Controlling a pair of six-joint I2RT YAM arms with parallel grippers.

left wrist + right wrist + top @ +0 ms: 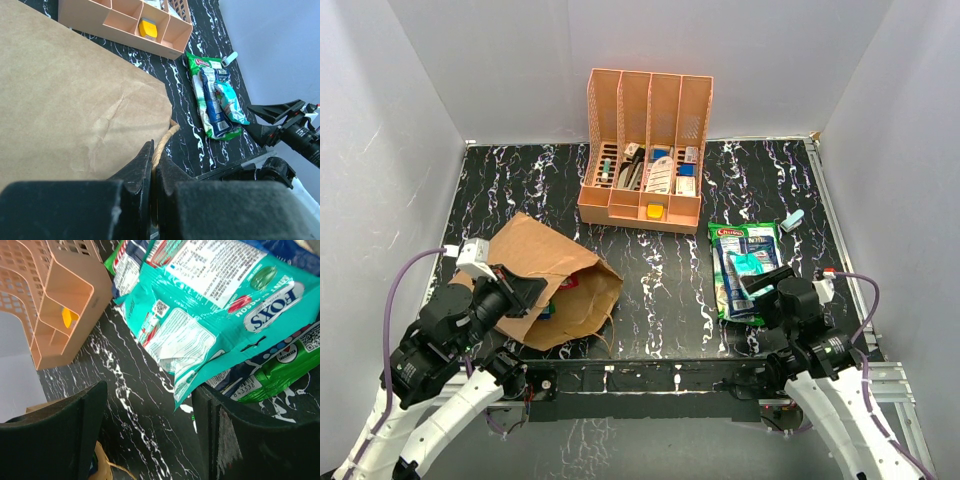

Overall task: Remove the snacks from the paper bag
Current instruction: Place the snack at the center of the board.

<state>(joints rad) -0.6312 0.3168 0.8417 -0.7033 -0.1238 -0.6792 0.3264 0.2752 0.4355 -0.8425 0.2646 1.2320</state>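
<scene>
Left tool [154, 151] is clamped narrow on the cord handle [166, 136] of the paper bag [535, 255]. The bag lies at the tabletop [660, 270] left, mouth toward 4 o'clock. Right tool [767, 281], spread wide over the unloaded snacks [745, 250], has that mouth at 9 o'clock.

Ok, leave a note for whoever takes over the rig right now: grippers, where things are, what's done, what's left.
Left gripper: shut on the bag's cord handle.
Right gripper: open, holding nothing, just over the pile's teal packet.
Bag: lying on its side at the left, mouth toward the table's middle.
Done: green, blue and teal packets are out, stacked on the right.
Left: bits of colour show at the bag mouth, so probably more inside, though the number can't be told. Take those out too.
</scene>
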